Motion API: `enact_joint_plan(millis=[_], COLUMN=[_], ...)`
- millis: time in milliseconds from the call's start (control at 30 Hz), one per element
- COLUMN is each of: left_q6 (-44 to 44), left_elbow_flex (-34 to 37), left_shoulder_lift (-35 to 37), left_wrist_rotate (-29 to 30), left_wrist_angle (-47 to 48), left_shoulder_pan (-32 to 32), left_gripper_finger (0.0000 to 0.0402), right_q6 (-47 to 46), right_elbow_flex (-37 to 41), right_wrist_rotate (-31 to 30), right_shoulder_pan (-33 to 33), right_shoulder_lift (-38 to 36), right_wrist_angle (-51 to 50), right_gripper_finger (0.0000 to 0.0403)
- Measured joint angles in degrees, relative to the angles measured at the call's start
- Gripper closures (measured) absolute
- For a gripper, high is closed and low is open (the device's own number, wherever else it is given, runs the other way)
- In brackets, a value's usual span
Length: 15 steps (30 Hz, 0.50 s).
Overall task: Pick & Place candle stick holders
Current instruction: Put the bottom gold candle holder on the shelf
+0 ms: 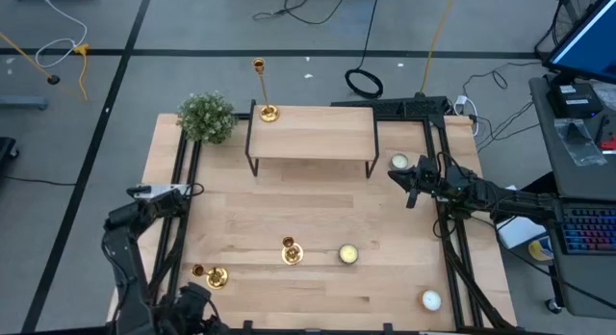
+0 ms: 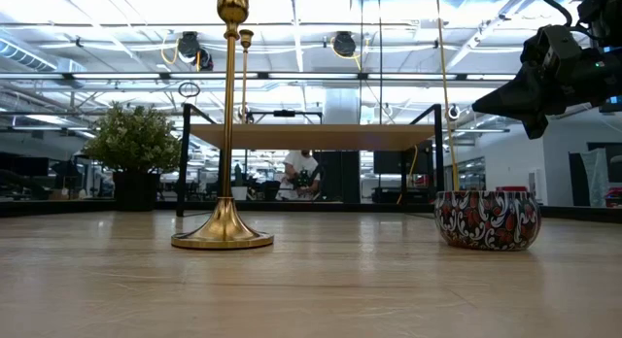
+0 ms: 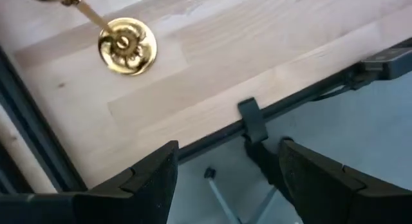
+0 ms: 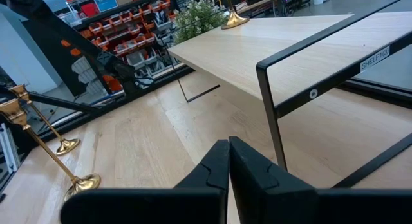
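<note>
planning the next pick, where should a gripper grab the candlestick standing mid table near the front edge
Grip the middle candlestick on its thin upright stem, coming in level from the side. It stands upright, and its flared round base and small top cup look too wide and slippery to pinch.

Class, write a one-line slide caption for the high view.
One brass candlestick stands on the raised wooden shelf, two more wait on the table as the right gripper hovers shut nearby.

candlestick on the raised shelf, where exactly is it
In the high view the candlestick stands on the shelf's back left corner, right beside the small plant.
</note>
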State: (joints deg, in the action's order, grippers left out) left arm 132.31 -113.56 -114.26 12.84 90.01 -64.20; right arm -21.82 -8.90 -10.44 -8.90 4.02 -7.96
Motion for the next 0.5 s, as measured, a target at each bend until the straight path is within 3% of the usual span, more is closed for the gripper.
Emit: enact_joint_plan(millis=[167,500], left_q6=[1.93,4.28], left_elbow_flex=[4.52,9.68], left_shoulder_lift=[-0.02,-0.02], left_wrist_rotate=[-4.41,0.48], left_wrist_angle=[0.09,0.02], left_shoulder_pan=[-0.07,0.06], left_gripper_finger=[0.0133,0.0133], right_q6=[-0.26,-4.51], right_elbow_flex=[0.0,-0.01], right_wrist_rotate=[0.01,0.02], right_shoulder_pan=[0.0,0.0], right_shoulder_lift=[0.0,0.0], right_wrist_angle=[0.01,0.01], right_gripper_finger=[0.0399,0.0399])
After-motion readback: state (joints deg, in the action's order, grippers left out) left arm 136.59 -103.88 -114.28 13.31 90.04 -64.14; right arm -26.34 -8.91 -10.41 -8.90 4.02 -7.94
